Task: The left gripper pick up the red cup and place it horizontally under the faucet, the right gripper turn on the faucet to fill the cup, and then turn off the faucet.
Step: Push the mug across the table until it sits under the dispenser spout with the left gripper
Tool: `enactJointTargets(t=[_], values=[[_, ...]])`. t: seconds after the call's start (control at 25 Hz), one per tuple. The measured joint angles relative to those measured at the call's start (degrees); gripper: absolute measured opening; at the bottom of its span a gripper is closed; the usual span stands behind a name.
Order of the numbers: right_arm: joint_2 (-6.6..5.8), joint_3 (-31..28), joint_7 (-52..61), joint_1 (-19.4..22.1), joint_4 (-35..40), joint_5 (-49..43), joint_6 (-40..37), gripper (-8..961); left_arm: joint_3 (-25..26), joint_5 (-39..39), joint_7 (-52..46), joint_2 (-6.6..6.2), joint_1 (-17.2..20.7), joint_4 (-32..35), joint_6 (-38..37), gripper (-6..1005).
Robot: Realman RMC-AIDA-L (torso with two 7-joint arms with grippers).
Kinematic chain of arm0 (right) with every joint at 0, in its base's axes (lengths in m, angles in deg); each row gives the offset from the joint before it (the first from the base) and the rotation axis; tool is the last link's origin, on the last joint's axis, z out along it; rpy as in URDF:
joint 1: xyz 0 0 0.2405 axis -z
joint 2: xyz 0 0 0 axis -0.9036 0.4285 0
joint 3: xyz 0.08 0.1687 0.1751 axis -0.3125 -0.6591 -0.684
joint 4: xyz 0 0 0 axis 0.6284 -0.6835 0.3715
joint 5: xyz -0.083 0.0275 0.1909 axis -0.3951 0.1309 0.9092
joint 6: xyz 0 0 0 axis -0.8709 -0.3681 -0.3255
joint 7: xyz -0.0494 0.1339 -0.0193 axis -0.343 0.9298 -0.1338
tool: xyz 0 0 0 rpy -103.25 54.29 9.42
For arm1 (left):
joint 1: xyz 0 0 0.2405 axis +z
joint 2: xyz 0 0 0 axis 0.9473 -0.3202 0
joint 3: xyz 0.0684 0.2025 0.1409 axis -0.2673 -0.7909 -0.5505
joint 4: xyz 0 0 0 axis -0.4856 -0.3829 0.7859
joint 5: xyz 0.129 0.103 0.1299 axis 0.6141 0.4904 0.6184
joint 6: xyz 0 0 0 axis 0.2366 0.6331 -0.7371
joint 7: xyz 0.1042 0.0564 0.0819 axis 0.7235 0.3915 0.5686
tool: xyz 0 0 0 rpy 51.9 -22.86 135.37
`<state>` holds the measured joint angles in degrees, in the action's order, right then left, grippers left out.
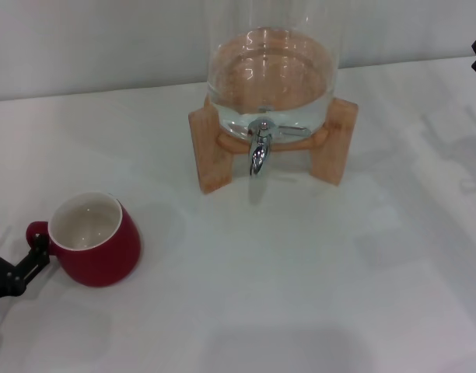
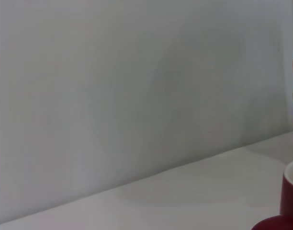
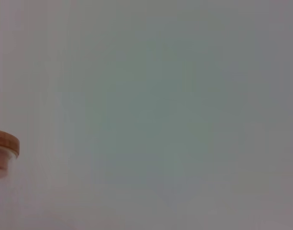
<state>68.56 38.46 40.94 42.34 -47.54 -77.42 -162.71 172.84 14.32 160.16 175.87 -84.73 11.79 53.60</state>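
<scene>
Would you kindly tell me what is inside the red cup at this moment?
The red cup stands upright, and its white interior looks empty in the head view. Its near inner wall and part of the bottom are hidden behind the rim.
</scene>
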Motion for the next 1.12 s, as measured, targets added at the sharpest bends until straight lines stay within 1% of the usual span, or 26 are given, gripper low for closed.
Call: enactJointTargets(t=[0.6,0.84,1.04,1.12], values=[[0.00,0.0,0.0,-0.1,0.1,0.0,0.2,869,0.0,0.1,0.0,0.00,-0.2,0.0,-0.2,852],[0.00,0.0,-0.1,-0.1,0.1,0.0,-0.1,869,0.0,0.2,0.0,0.00,-0.9,-0.1,-2.1,657],[0.00,0.0,0.0,-0.1,0.1,0.0,-0.1,869,0.0,1.6,0.0,0.00,-1.4,-0.1,-2.4,449],[0.04,0.0,0.0,-0.1,0.1,0.0,-0.1,869,0.0,2.1,0.0,0.00,-1.5,-0.1,-2.4,406]])
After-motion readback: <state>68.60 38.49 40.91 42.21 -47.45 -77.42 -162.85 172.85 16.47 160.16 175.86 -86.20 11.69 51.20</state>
